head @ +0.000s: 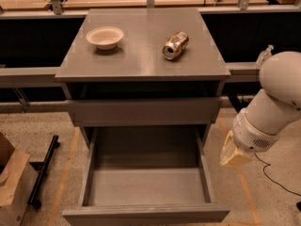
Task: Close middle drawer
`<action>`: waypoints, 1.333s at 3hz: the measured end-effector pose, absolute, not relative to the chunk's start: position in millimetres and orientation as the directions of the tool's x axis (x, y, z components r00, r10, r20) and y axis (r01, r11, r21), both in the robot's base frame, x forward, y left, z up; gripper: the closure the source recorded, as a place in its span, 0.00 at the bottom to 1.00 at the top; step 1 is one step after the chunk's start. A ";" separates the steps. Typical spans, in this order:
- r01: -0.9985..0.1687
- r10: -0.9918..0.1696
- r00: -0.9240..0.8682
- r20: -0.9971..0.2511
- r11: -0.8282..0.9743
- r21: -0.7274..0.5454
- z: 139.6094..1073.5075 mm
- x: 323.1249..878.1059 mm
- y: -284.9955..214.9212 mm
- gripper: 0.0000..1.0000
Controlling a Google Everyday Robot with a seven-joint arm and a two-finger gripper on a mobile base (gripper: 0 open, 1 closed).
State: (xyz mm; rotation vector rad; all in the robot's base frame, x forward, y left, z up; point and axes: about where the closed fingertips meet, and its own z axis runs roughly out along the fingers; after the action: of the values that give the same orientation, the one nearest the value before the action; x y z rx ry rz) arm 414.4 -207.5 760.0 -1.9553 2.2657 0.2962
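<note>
The middle drawer (146, 187) is pulled far out at the bottom of the camera view. It is a wide grey box with grey walls and floor, and its plain front strip (146, 214) lies near the lower edge. My white arm (277, 102) reaches in from the right. Its cream gripper end (233, 153) hangs beside the drawer's right wall, just outside it and apart from it.
Above the open drawer a taller grey drawer front (143, 111) sits under the cabinet top (141, 55). A white bowl (105, 36) and a lying can (175, 45) rest on the top. A cardboard box (11, 187) and a black bar (43, 171) are on the floor at left. A cable (273, 178) runs at right.
</note>
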 end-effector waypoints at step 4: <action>-0.955 -0.921 -0.266 -0.284 0.212 0.206 661.6 390.8 -214.1 1.00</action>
State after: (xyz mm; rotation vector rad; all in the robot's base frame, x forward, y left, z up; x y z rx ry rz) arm 390.8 -214.1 661.6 -1.8389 2.3664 0.5219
